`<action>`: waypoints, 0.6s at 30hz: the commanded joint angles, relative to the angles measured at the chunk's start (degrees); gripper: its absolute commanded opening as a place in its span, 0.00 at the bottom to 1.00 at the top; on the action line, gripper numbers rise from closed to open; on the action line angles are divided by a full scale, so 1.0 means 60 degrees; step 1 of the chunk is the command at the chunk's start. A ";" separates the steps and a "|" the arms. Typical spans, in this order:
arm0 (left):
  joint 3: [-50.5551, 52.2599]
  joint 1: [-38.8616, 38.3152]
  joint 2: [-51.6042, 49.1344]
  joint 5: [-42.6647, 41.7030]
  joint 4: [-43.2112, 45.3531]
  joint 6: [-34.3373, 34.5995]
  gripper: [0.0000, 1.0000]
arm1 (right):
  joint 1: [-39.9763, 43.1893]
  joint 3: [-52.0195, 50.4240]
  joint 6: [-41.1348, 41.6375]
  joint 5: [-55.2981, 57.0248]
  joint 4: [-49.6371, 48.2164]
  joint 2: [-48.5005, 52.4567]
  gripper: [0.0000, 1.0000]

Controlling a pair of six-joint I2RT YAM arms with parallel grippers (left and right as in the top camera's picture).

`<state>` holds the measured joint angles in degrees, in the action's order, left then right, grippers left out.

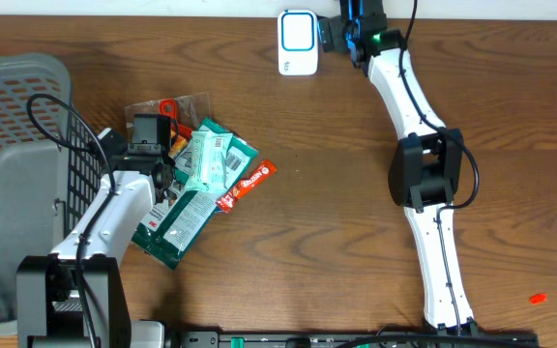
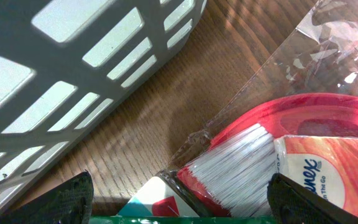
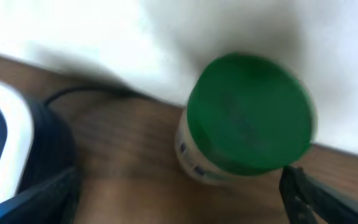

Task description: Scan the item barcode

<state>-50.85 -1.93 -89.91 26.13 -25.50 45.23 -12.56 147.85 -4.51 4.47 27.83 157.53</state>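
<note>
Two robot arms reached over a brown wooden tabletop [image 1: 327,232]. The right jaws stood wide apart and gripped nothing. Just ahead of them a white plastic tub with a round green lid [image 3: 247,118] sat on the wood, blurred and apparently clear of both fingers, near the white barcode scanner with a blue-lit face [image 1: 298,43] at the far edge. The left jaws, likewise spread wide and empty, hung over a heap of green-and-white foil pouches [image 1: 206,164] and a bagged red brush with white bristles [image 2: 241,165], beside a grey slatted plastic basket [image 1: 8,97].
</note>
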 commanded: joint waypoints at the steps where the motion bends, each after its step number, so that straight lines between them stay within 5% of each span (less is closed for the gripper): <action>1: 0.0066 0.0058 -0.0109 0.0266 -0.0015 0.0113 0.89 | 0.0317 0.0080 0.0397 0.0025 -0.0546 -0.0095 0.98; 18: 0.0066 0.0062 -0.0109 0.0266 0.0022 0.0117 0.89 | 0.0477 0.0080 0.1071 -0.0076 -0.2444 0.0936 0.93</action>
<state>-50.85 -1.91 -89.91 26.13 -25.45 45.23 -8.84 147.92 0.67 4.34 13.41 159.92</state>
